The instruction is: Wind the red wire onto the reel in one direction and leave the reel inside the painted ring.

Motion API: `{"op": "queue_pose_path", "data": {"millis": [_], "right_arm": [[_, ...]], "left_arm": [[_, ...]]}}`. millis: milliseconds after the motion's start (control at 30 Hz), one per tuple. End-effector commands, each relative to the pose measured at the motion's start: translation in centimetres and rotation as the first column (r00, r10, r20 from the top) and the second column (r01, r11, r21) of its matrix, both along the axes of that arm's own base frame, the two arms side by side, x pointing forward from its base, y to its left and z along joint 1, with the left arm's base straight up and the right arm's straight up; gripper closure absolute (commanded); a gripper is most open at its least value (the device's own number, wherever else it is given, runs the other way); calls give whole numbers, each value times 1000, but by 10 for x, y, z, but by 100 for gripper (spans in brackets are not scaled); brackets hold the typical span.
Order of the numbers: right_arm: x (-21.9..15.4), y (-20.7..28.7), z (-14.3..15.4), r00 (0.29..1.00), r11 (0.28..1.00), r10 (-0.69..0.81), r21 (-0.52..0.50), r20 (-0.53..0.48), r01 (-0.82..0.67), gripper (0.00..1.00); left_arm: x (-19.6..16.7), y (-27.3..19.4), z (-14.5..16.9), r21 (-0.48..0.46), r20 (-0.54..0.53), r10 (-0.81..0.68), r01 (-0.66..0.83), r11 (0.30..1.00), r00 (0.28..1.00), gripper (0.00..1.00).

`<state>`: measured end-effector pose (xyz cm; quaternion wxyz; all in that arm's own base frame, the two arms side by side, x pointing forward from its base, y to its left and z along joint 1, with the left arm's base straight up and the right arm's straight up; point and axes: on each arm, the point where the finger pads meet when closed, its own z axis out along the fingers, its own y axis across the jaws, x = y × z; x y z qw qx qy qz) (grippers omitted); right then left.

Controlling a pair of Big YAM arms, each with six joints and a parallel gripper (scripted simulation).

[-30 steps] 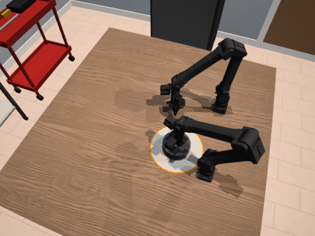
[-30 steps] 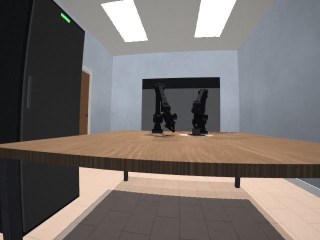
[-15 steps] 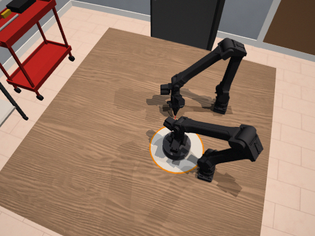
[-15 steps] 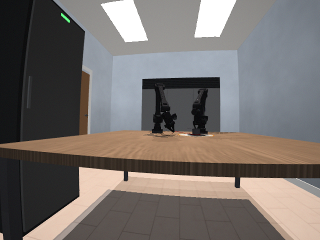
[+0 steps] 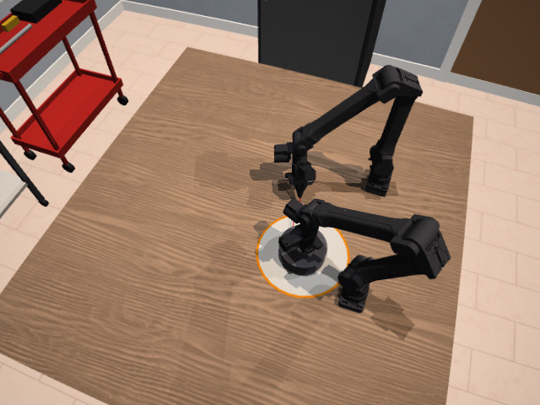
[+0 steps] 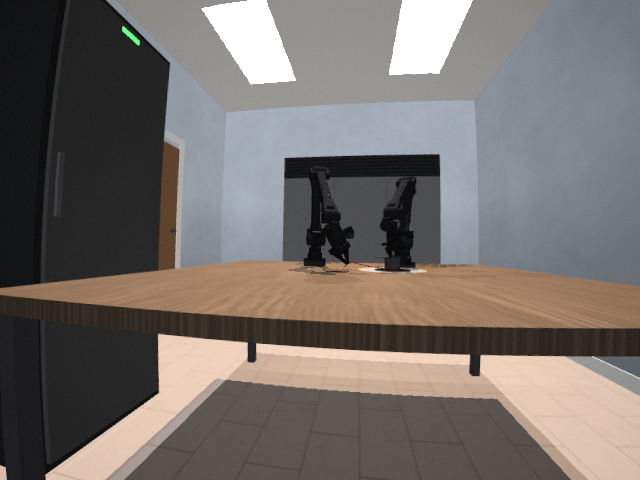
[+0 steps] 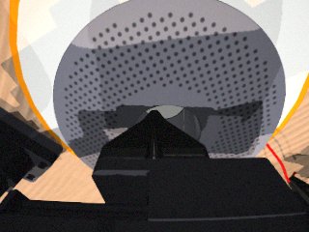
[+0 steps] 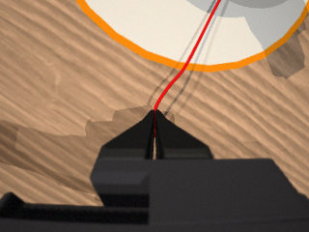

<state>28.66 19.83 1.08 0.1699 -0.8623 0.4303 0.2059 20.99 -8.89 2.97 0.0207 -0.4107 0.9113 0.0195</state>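
Observation:
The grey reel (image 5: pixel 305 263) (image 6: pixel 392 263) (image 7: pixel 169 48) lies flat inside the orange painted ring (image 5: pixel 305 297) (image 7: pixel 14 24) (image 8: pixel 208 68), its dotted upper flange facing up. My left gripper (image 7: pixel 154 115) is shut and empty; its tips overlap the reel's round centre post (image 7: pixel 168 111) in the left wrist view. Their height over it is unclear. My right gripper (image 5: pixel 299 196) (image 6: pixel 346 263) (image 8: pixel 154 115) is shut on the red wire (image 8: pixel 197 45) (image 7: pixel 278 159) just outside the ring. The wire runs from there to the reel with a slight bend. Turns on the reel are hidden.
Both black arms stand on the wooden table (image 5: pixel 152 261); the left arm's wrist hangs over the reel, close to the right gripper. No other loose object shows on the table. A red cart (image 5: pixel 65 117) and a dark cabinet (image 5: pixel 315 39) stand beyond its edges.

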Motion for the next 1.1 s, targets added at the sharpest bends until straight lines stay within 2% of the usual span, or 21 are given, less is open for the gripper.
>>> {"op": "queue_pose_path", "data": {"millis": [0, 67, 100, 233, 367, 533, 633, 1067], "right_arm": [[25, 4, 13, 999, 1000, -21, 13, 30, 21, 100], [25, 4, 13, 999, 1000, -21, 13, 30, 21, 100], [25, 4, 13, 999, 1000, -21, 13, 30, 21, 100], [25, 4, 13, 999, 1000, -21, 13, 30, 21, 100], [25, 4, 13, 999, 1000, -21, 13, 30, 21, 100], [25, 4, 13, 999, 1000, -21, 13, 30, 21, 100], [25, 4, 13, 999, 1000, -21, 13, 30, 21, 100], [25, 3, 14, 999, 1000, 8, 9, 37, -9, 100]], "left_arm": [[4, -4, 3, -14, -1, -341, 341, 940, 940, 100], [4, -4, 3, -14, -1, -341, 341, 940, 940, 100], [4, -4, 3, -11, -7, -473, 473, 881, 881, 100], [7, -7, 7, -13, -17, -651, 650, 759, 759, 100], [14, -13, 15, -25, -25, -802, 801, 598, 597, 100], [23, -16, 21, -53, -22, -933, 932, 359, 359, 100], [24, -17, 22, -53, -22, -933, 932, 359, 359, 100], [24, -17, 22, -53, -22, -933, 932, 359, 359, 55]]}}
